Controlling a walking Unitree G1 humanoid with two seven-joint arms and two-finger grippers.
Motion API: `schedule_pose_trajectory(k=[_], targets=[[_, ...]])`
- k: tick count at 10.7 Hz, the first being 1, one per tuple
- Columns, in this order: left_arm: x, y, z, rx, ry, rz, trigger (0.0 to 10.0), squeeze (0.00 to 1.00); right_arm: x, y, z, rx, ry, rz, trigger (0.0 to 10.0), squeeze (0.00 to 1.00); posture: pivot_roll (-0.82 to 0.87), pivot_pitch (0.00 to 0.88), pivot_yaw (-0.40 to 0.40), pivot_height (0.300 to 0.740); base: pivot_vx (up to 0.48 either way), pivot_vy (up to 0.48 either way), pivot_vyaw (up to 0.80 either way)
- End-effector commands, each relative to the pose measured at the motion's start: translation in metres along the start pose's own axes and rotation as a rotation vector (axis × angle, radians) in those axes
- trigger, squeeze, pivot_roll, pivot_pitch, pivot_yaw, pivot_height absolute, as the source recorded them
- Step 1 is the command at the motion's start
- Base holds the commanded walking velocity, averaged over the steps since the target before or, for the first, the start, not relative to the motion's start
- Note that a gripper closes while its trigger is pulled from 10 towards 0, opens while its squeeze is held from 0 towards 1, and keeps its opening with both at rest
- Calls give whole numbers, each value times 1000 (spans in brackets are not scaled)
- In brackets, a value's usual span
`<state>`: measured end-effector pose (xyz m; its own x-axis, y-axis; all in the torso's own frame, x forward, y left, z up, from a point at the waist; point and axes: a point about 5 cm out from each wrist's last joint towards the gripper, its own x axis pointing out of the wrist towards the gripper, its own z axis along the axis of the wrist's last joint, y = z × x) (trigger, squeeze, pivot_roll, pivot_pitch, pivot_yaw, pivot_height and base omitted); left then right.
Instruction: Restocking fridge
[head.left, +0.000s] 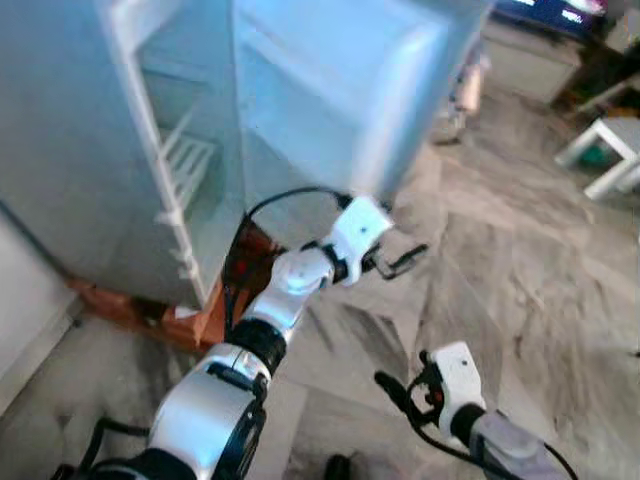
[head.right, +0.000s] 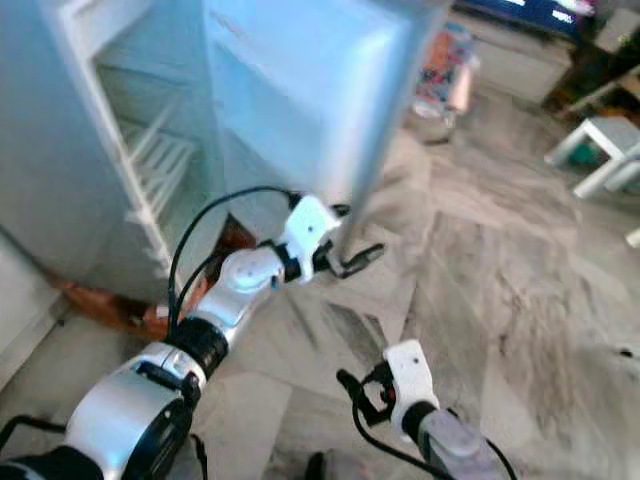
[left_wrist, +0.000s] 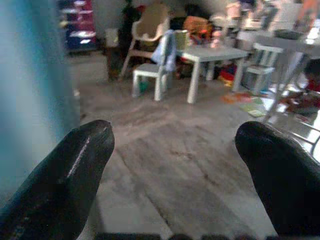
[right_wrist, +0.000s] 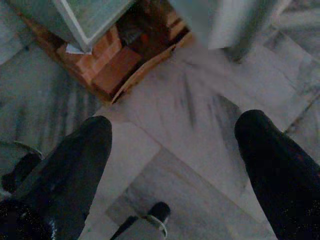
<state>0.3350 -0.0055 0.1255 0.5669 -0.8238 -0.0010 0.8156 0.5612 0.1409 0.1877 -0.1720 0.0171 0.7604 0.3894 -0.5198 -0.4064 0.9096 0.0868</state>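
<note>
Right gripper (head.left: 400, 385): nearest the head camera, at 5 o'clock in the head views, low over the marble floor (head.left: 520, 260); its fingers (right_wrist: 75, 165) stand wide apart with nothing between them.
Left gripper (head.left: 400, 262): reached forward near frame centre, just beside the lower free edge of the fridge door (head.left: 340, 90); fingers (left_wrist: 65, 175) spread wide, empty.
Fridge (head.left: 70, 150): occupies 10 to 12 o'clock; long axis upright, tilted in the head views; its open front faces toward 3 o'clock.
Fridge door: swung open, its inner face pale, its free edge pointing down toward the left gripper.
Wire shelf (head.left: 185, 165): inside the open compartment, at 10 o'clock.
Base: the fridge stands on reddish bricks (right_wrist: 107, 60).
Background: white children's table (left_wrist: 212, 52) and chair (left_wrist: 150, 72), well apart from the fridge.
</note>
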Motion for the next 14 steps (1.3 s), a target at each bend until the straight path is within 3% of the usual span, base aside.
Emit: schedule_pose_trajectory(k=[1,3,4,5,6,7,8,10,11,12,14], targets=[[13,-1,18,-4,-48,13,10000,0,0,0,-2,-2,9,3,10000,0,-19,100,-98,740,0,0,0],[-29,40,-7,7,37,204,10000,0,7,1,12,11,-100,-3,10000,0,4,92,-87,740,0,0,0],[-58,55,-25,18,70,311,10000,0,13,1,27,8,-182,-20,10000,0,21,87,-82,740,0,-244,0],[-78,61,-35,-25,81,393,10000,0,14,0,30,11,-192,-31,10000,0,42,89,-80,740,0,-281,0],[-102,61,-44,2,100,448,10000,0,15,-2,31,-1,-199,-38,10000,0,65,96,-76,740,0,-341,0],[-114,59,-48,2,111,474,10000,0,16,-3,30,-14,-197,-41,10000,0,82,101,-74,740,274,-352,0],[-139,53,-54,2,125,522,10000,0,19,-1,32,-19,-207,-43,10000,0,95,105,-74,740,285,-371,0],[-156,45,-57,-17,128,564,10000,0,24,5,40,-47,-241,-38,10000,0,90,96,-78,740,347,-326,0],[-159,42,-55,15,144,575,10000,0,26,3,42,-45,-252,-54,10000,0,88,79,-83,740,416,0,0],[-161,44,-56,-27,142,611,10000,0,28,0,43,-43,-257,-73,10000,0,87,74,-85,740,431,0,0],[-158,50,-54,-25,141,632,10000,0,33,-3,48,-55,-271,-79,10000,0,87,58,-86,740,435,0,0]])
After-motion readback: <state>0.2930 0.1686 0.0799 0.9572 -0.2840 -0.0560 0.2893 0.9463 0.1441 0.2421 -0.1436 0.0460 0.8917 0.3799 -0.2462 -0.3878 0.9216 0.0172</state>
